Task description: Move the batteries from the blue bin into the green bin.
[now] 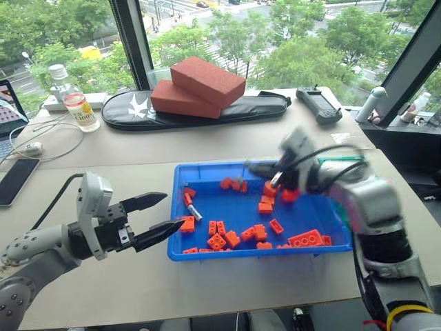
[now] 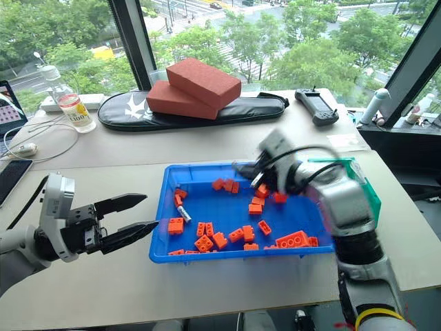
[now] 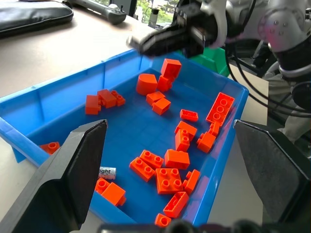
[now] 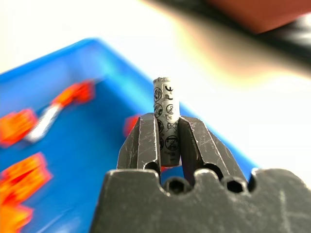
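Two batteries: one slim silver-grey metal battery (image 4: 165, 124) stands pinched between the right gripper's fingers, its printed end poking above them; a second silver-grey battery (image 1: 195, 212) lies on the tray floor near the left wall, beside orange bricks.
Table: pale beige tabletop (image 1: 227, 138) carries the tray, with a black flat bag (image 1: 200, 110) and two red-brown blocks (image 1: 200, 86) at the far side by the window.
Blue bin: wide shallow bright-blue plastic tray (image 1: 180, 227) sits mid-table, scattered with orange-red plastic building bricks (image 1: 238, 238).
Green bin: smaller green plastic bin (image 2: 368, 189) sits just beyond the tray's right end, mostly hidden behind the right arm.
Right gripper: two-fingered black gripper (image 4: 167, 138) hangs above the tray's far right part, clamped tight on the battery.
Left gripper: two-fingered black gripper (image 1: 162, 215) hovers just outside the tray's left wall, fingers spread wide, holding nothing.
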### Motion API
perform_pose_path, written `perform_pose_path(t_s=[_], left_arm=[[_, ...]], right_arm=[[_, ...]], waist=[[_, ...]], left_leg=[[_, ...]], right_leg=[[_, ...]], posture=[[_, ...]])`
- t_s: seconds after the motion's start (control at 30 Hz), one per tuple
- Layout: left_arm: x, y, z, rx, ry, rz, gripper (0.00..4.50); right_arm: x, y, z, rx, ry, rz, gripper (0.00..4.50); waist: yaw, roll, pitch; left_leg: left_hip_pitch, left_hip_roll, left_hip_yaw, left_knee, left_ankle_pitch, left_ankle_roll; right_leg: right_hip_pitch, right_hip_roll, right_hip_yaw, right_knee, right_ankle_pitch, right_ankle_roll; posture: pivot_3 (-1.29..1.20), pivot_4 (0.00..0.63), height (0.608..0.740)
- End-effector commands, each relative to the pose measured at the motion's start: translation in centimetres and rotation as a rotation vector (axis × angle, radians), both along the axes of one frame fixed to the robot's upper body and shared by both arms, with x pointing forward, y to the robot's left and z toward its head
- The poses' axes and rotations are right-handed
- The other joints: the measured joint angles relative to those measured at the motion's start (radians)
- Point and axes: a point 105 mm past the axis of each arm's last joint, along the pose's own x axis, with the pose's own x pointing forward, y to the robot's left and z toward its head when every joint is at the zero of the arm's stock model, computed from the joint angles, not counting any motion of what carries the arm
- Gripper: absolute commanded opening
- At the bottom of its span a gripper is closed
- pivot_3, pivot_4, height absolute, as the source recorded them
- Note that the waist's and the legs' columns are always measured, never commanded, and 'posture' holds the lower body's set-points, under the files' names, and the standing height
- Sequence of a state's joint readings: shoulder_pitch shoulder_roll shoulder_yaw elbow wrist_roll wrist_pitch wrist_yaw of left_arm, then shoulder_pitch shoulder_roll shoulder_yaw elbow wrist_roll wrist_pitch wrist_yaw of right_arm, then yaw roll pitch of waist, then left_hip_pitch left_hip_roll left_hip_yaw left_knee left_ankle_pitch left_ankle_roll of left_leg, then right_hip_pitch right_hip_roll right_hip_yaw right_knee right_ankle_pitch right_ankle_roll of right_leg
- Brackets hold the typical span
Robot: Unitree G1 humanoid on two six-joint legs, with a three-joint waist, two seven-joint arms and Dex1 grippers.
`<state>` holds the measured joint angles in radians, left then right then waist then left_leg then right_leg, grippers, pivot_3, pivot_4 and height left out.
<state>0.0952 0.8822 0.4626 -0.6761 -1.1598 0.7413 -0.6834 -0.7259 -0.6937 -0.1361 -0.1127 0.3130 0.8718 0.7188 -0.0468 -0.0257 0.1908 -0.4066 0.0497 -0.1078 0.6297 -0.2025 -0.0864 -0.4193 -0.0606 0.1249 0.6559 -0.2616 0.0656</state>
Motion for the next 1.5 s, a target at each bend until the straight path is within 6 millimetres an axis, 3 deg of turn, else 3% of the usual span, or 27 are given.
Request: perform_pose_path(t_s=[0.03, 0.17, 0.5, 0.57, 0.63, 0.73, 0.77, 0.83, 0.9, 0.93, 0.97, 1.0, 1.07, 1.17, 1.27, 1.5], left_arm=[[0.1, -0.1, 0.6, 0.008, -0.036, -0.019, 4.5], [0.2, -0.1, 0.5, 0.01, -0.038, -0.029, 4.5], [0.4, -0.1, 0.6, 0.016, -0.041, -0.047, 4.5], [0.4, -0.1, 0.7, 0.017, -0.043, -0.047, 4.5], [0.4, -0.1, 0.7, 0.016, -0.044, -0.046, 4.5], [0.4, -0.1, 0.7, 0.015, -0.044, -0.043, 4.5], [0.4, -0.1, 0.7, 0.016, -0.044, -0.042, 4.5], [0.3, -0.1, 0.7, 0.017, -0.044, -0.038, 4.5], [0.3, 0.1, 0.7, 0.016, -0.047, -0.03, 4.5], [0.3, 0.1, 0.8, 0.016, -0.047, -0.028, 4.5], [0.3, 0.1, 0.8, 0.017, -0.048, -0.026, 4.5], [0.4, 0.3, 0.8, 0.023, -0.047, -0.022, 4.5], [0.5, 0.6, 0.7, 0.035, -0.048, -0.01, 4.5], [0.3, 1.4, 0.7, 0.064, -0.046, 0.021, 4.5], [-0.1, 2.9, 0.4, 0.115, -0.029, 0.066, 4.5], [-1.5, 5.5, -1.2, 0.25, 0.038, 0.146, 4.5]], right_arm=[[-0.5, -5.2, -1.8, -0.078, 0.056, -0.175, 0.27], [-1.4, -7.5, -2.7, -0.105, 0.116, -0.263, 0.27], [-1.6, -7.8, -3.7, -0.108, 0.152, -0.31, 0.27], [-1.6, -8.2, -3.8, -0.129, 0.151, -0.332, 1.27], [-1.7, -7.8, -3.3, -0.127, 0.134, -0.309, 1.85], [-1.2, -6.4, -1.1, -0.075, 0.051, -0.261, 2.85], [-1.1, -5.7, -0.2, -0.07, 0.015, -0.228, 3.19], [-0.9, -3.5, 1.7, -0.046, -0.067, -0.135, 3.19], [-1.4, 1.9, 3.4, 0.023, -0.123, 0.091, 3.19], [-1.8, 3.6, 3.8, 0.046, -0.129, 0.165, 3.19], [-2.6, 6.3, 3.5, 0.059, -0.109, 0.288, 3.19], [-4.1, 10.0, 2.3, 0.033, -0.063, 0.457, 3.19], [-7.1, 14.9, -0.7, -0.071, 0.028, 0.714, 3.19], [-8.7, 17.2, -3.6, -0.164, 0.112, 0.846, 3.19], [-9.0, 18.2, -5.5, -0.263, 0.14, 0.895, 3.19], [-5.8, 20.7, -7.3, -0.36, 0.118, 0.834, 3.19]], waist=[[0.0, -0.001, -0.001], [-0.016, 0.001, 0.001], [-0.025, 0.002, 0.001], [-0.024, 0.002, 0.001], [-0.023, 0.002, 0.001], [-0.023, 0.002, 0.001], [-0.026, 0.002, 0.001], [-0.031, 0.002, 0.001], [-0.038, 0.002, 0.001], [-0.045, 0.002, 0.001], [-0.049, 0.002, 0.001], [-0.05, 0.002, 0.001], [-0.05, 0.002, 0.001], [-0.044, 0.002, 0.001], [-0.033, 0.001, 0.0], [-0.039, 0.001, 0.0]], left_leg=[[0.0, 0.0, 0.0, -0.001, 0.0, 0.0], [0.0, 0.0, 0.0, -0.002, 0.0, 0.0], [0.001, 0.0, 0.001, 0.0, 0.0, 0.001], [0.0, 0.0, 0.001, 0.0, 0.0, 0.001], [0.0, 0.0, 0.001, -0.001, 0.0, 0.001], [0.0, 0.0, 0.001, -0.001, 0.0, 0.001], [0.0, 0.0, 0.001, -0.001, 0.0, 0.001], [0.001, 0.0, 0.001, -0.001, 0.0, 0.001], [0.001, 0.0, 0.001, -0.001, 0.0, 0.001], [0.001, 0.0, 0.001, -0.001, 0.0, 0.001], [0.002, 0.001, 0.001, -0.001, 0.0, 0.001], [0.002, 0.001, 0.0, -0.002, 0.0, 0.001], [0.002, 0.001, 0.0, -0.002, 0.0, 0.001], [0.0, 0.001, 0.0, -0.002, 0.0, 0.001], [-0.002, 0.0, 0.0, -0.001, 0.0, 0.001], [0.002, 0.002, 0.0, -0.002, 0.0, 0.0]], right_leg=[[0.0, 0.0, 0.0, -0.001, 0.0, 0.0], [-0.002, 0.0, 0.002, 0.001, 0.0, -0.001], [-0.001, 0.001, 0.002, 0.003, -0.001, 0.0], [-0.001, 0.001, 0.002, 0.002, 0.0, 0.0], [-0.001, 0.0, 0.002, 0.002, 0.0, 0.0], [-0.001, 0.0, 0.002, 0.002, 0.0, 0.0], [-0.001, 0.0, 0.002, 0.002, 0.0, 0.0], [-0.002, 0.001, 0.002, 0.003, 0.0, -0.001], [-0.002, 0.001, 0.002, 0.003, 0.0, -0.001], [-0.002, 0.001, 0.002, 0.003, 0.0, -0.001], [-0.002, 0.001, 0.002, 0.004, 0.0, -0.001], [-0.002, 0.001, 0.002, 0.004, 0.0, -0.001], [-0.002, 0.001, 0.001, 0.005, -0.001, -0.001], [-0.002, 0.001, 0.0, 0.004, -0.001, -0.001], [-0.002, -0.001, 0.0, 0.002, 0.0, 0.0], [-0.003, 0.001, -0.001, 0.006, -0.001, -0.002]], posture=[[0.0, 0.15, 0.74], [0.0, 0.15, 0.74], [0.0, 0.15, 0.74], [0.0, 0.15, 0.74], [0.0, 0.15, 0.74], [0.0, 0.15, 0.74], [0.0, 0.15, 0.74], [0.0, 0.15, 0.74], [0.0, 0.15, 0.74], [0.0, 0.15, 0.74], [0.0, 0.15, 0.74], [0.0, 0.15, 0.74], [0.0, 0.15, 0.74], [0.0, 0.15, 0.74], [0.0, 0.15, 0.74], [0.0, 0.15, 0.74]])
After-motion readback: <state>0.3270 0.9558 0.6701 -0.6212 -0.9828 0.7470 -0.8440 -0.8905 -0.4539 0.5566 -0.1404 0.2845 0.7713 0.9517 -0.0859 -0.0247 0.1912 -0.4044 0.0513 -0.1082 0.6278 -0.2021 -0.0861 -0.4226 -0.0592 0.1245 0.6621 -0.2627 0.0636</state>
